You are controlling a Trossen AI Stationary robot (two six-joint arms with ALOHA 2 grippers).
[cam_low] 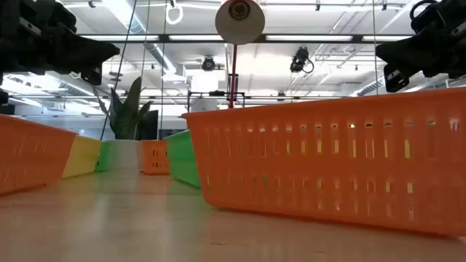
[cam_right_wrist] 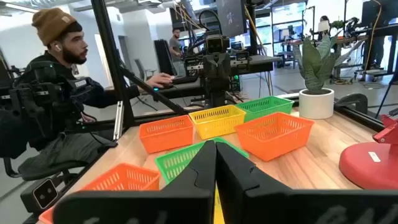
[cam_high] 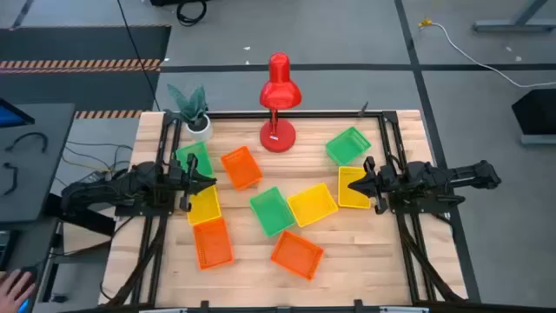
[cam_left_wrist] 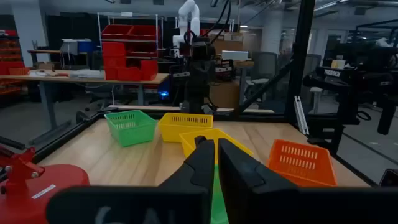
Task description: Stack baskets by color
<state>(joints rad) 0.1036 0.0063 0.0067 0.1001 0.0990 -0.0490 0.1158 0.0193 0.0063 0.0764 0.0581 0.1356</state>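
Note:
Several mesh baskets lie single and scattered on the wooden table: green ones [cam_high: 193,159] [cam_high: 272,210] [cam_high: 347,145], orange ones [cam_high: 241,167] [cam_high: 211,242] [cam_high: 296,254] and yellow ones [cam_high: 204,206] [cam_high: 312,204] [cam_high: 352,187]. Each rests on its base, and none sits inside another. My left gripper [cam_high: 211,181] hovers shut at the left, between the left green and yellow baskets, pointing right [cam_left_wrist: 216,148]. My right gripper [cam_high: 352,185] hovers shut over the right yellow basket, pointing left [cam_right_wrist: 216,148]. In the low view both [cam_low: 87,58] hang high above the baskets [cam_low: 389,62].
A red desk lamp [cam_high: 278,104] and a potted plant [cam_high: 195,113] stand at the table's far edge. Black frame rails [cam_high: 387,139] run along both sides of the table. Beyond its left side a person [cam_right_wrist: 59,93] sits at a desk.

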